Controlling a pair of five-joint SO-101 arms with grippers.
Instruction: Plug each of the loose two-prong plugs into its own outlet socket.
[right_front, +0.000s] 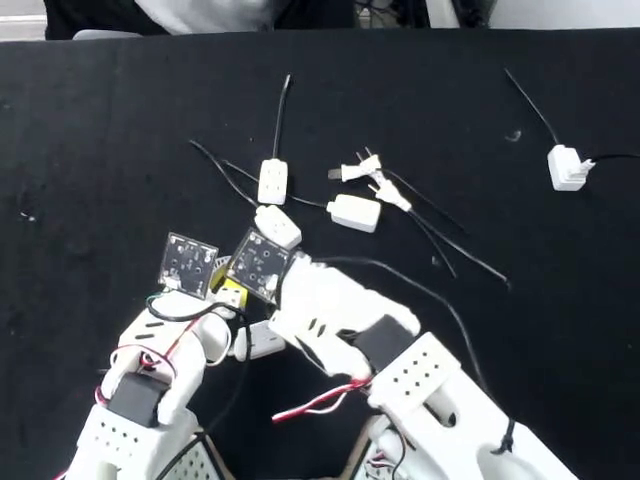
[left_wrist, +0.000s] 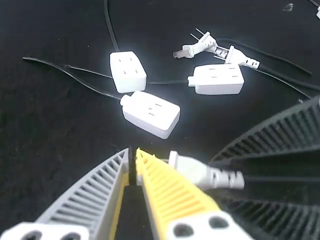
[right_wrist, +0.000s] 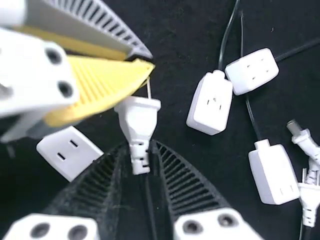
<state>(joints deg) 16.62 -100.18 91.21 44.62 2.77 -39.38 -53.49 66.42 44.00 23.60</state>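
Observation:
My right gripper (right_wrist: 140, 146) is shut on a white two-prong plug (right_wrist: 137, 122), its black ribbed fingers clamped on the plug's ribbed neck. The prongs point away, close to the yellow finger (right_wrist: 107, 82) of the left gripper. My left gripper (left_wrist: 132, 152) is shut with nothing between its grey and yellow fingers. The held plug (left_wrist: 200, 172) lies against the outer side of the yellow finger. Two loose plugs (right_front: 358, 170) (right_front: 390, 192) lie crossed farther back. White outlet sockets (right_front: 277, 226) (right_front: 273, 181) (right_front: 355, 212) lie just beyond both grippers.
Another socket (right_front: 262, 340) lies under the arms, between them. A further socket (right_front: 566, 167) sits far off at the back right. Thin black cords (right_front: 440, 235) trail across the black table (right_front: 100, 150). Both arms crowd the front middle.

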